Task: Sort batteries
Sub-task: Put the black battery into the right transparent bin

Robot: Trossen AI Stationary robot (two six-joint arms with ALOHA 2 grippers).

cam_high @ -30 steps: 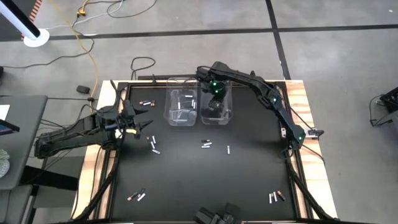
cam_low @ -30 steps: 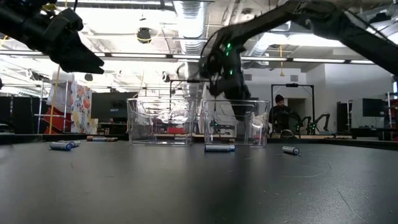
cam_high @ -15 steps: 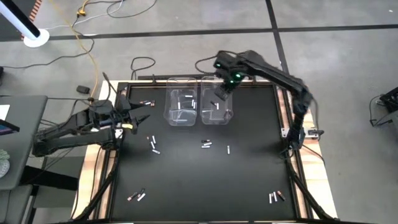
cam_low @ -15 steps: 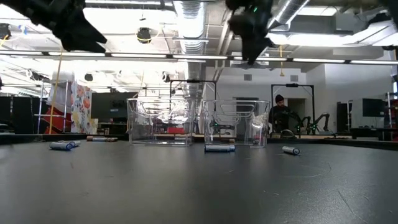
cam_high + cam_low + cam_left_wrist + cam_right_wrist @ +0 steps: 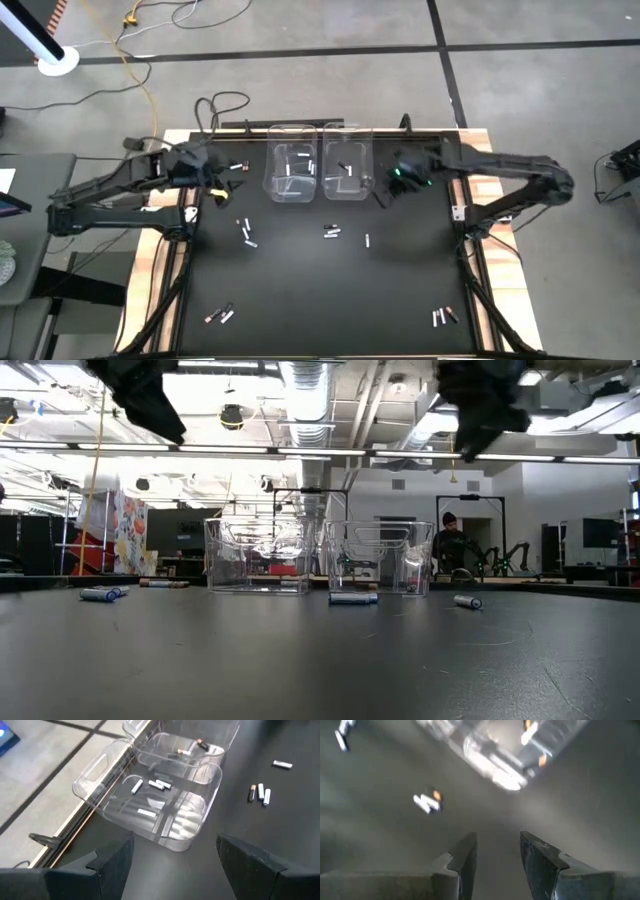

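Observation:
Two clear bins stand side by side at the table's far middle. The left bin [image 5: 290, 172] holds several white batteries [image 5: 159, 784]. The right bin [image 5: 347, 172] holds a few, one of them copper-ended [image 5: 202, 744]. More batteries lie loose on the black table: a cluster [image 5: 332, 232] near the middle, a few [image 5: 245, 232] to its left, and more near the front corners. My left gripper [image 5: 222, 188] hangs open high over the table, left of the bins. My right gripper [image 5: 385, 192] hangs open just right of the right bin, with nothing between its fingers [image 5: 462, 855].
The black table top has a raised frame and wooden side strips [image 5: 480, 160]. A pair of batteries [image 5: 235, 165] lies near the far left corner, others at the front left [image 5: 220, 315] and front right [image 5: 443, 316]. Cables lie on the floor beyond the far edge.
My right gripper has come up out of the right bin, swung toward the table's right edge and rolled about, and now hangs beside that bin. My left gripper has risen.

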